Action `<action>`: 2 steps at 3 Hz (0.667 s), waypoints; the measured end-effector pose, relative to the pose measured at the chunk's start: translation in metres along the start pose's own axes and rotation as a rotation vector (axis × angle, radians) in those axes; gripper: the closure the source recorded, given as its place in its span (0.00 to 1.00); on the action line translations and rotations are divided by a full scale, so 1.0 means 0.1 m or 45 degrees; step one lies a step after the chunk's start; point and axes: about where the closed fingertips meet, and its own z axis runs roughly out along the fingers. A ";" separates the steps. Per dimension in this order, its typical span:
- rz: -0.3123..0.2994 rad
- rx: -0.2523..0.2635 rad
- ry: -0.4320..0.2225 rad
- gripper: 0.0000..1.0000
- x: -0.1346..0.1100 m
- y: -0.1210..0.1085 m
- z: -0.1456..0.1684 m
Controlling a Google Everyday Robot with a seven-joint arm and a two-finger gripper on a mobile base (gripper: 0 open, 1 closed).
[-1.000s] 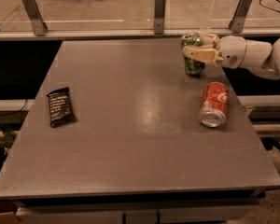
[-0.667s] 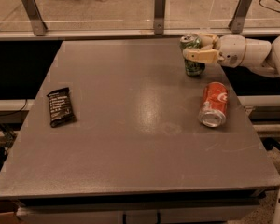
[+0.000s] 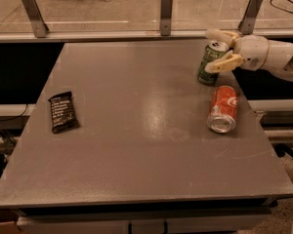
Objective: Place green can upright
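Filling most of the view from above its near edge: a grey table (image 3: 136, 150), matte, with a dull sheen near the middle. Behind its far edge, a low rail (image 3: 112, 34) with three upright posts, and pale floor beyond.

Reaching in from the right edge, level with the far right part of the table: a white arm (image 3: 276, 55), ending in the gripper (image 3: 209, 51) by the far right corner.

Between its two open pale fingers (image 3: 225, 62), one on the far side by the rim and one on the near side across the upper body: the green can (image 3: 204, 76). Standing on the table close to the far right corner, silver top facing up, leaning a touch to the right. Hard to tell whether its base sits fully flat.

Just in front of it, near but apart: a red can (image 3: 223, 106) lying on its side, silver end toward the near edge, long axis running roughly front to back.

Well apart from both, near the left edge: a dark packet (image 3: 63, 112) with pale print, lying flat and turned slightly askew.
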 end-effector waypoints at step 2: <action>0.024 0.086 0.013 0.00 0.04 -0.01 -0.20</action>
